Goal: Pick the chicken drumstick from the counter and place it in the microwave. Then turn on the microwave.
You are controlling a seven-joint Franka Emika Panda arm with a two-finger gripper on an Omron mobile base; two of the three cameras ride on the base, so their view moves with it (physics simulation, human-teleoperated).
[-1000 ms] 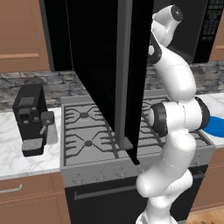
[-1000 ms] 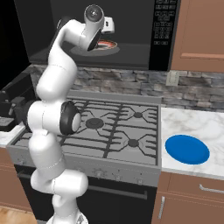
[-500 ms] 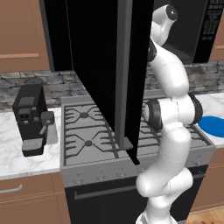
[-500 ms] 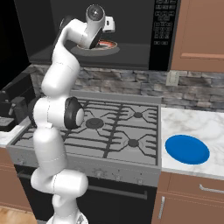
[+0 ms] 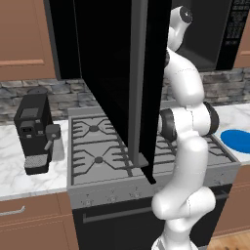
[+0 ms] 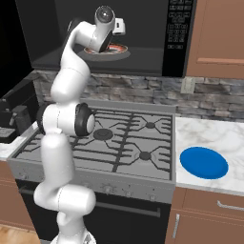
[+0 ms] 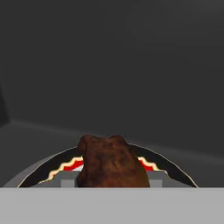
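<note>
Inside the open microwave [image 6: 143, 19], my gripper [image 6: 101, 42] reaches in above a plate with a red and white rim [image 6: 114, 49]. In the hand view the brown chicken drumstick [image 7: 112, 162] sits between the grey fingers [image 7: 69, 180], just over that plate [image 7: 173, 168], with the grey back wall of the cavity behind. The gripper [image 7: 113, 180] is shut on the drumstick. The microwave's black door [image 5: 112, 73] stands swung out over the stove, its long grey handle [image 5: 138, 83] facing the base. The button panel [image 6: 176, 33] is at the right edge.
A grey gas stove [image 6: 124, 138] lies under the microwave, with a black oven front below. On the white marble counter [image 6: 214, 133] to the right lies a blue round plate [image 6: 204, 162]. A black coffee machine [image 5: 34, 132] stands on the counter to the left.
The arm's elbow has shifted slightly. The hand stays over the plate inside the microwave, still gripping the drumstick.
</note>
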